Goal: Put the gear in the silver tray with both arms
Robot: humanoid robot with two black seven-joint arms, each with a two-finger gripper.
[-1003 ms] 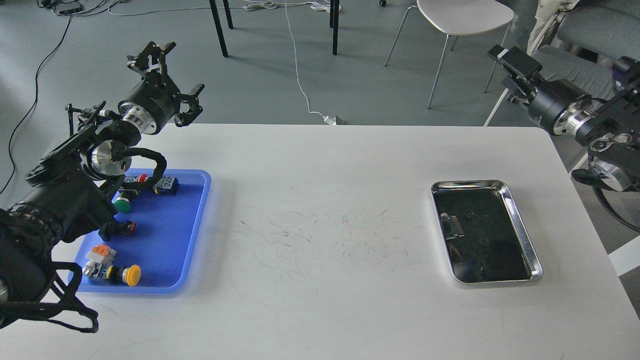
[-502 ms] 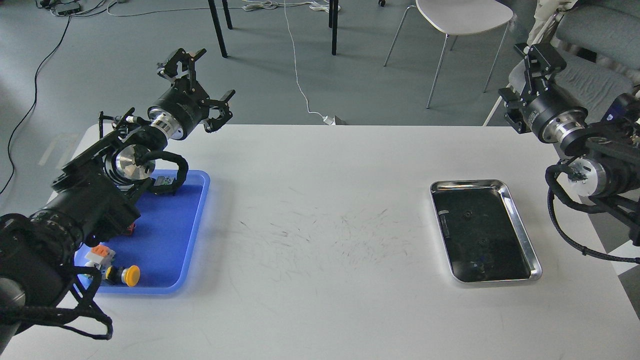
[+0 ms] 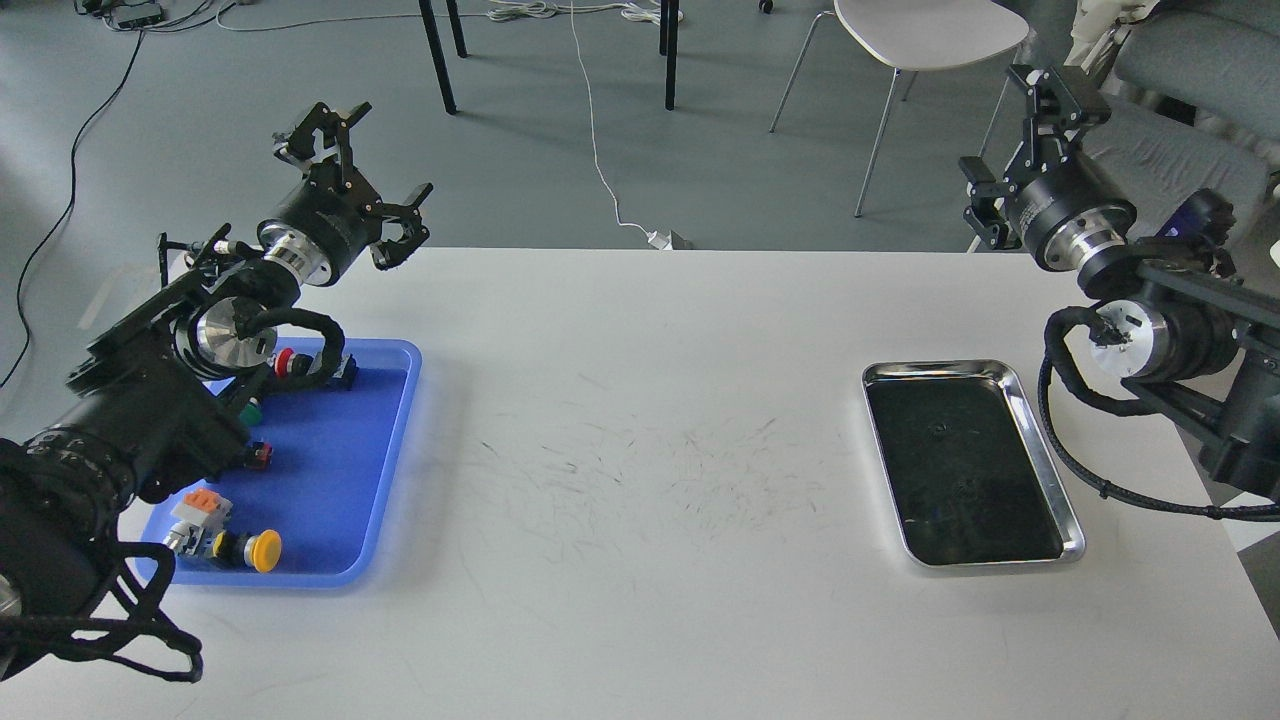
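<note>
The silver tray (image 3: 1041,440) lies on the right side of the white table, its dark bottom bare. No gear can be made out anywhere. My left gripper (image 3: 385,150) is open and empty, raised above the table's far left corner, beyond the blue tray (image 3: 335,480). My right gripper (image 3: 1005,140) is open and empty, raised above the table's far right corner, beyond the silver tray. Both point away from me, up and toward the far edge.
The blue tray holds small parts: a yellow push-button (image 3: 263,550), an orange-topped block (image 3: 200,505), a green button (image 3: 250,408) and a red one (image 3: 285,362). My left arm hides part of it. Chairs and cables stand on the floor beyond the table (image 3: 640,420).
The left gripper first swung right, then back left and slightly down. The right arm moved left, inward over the table's right edge, and its gripper turned and now shows spread fingers.
</note>
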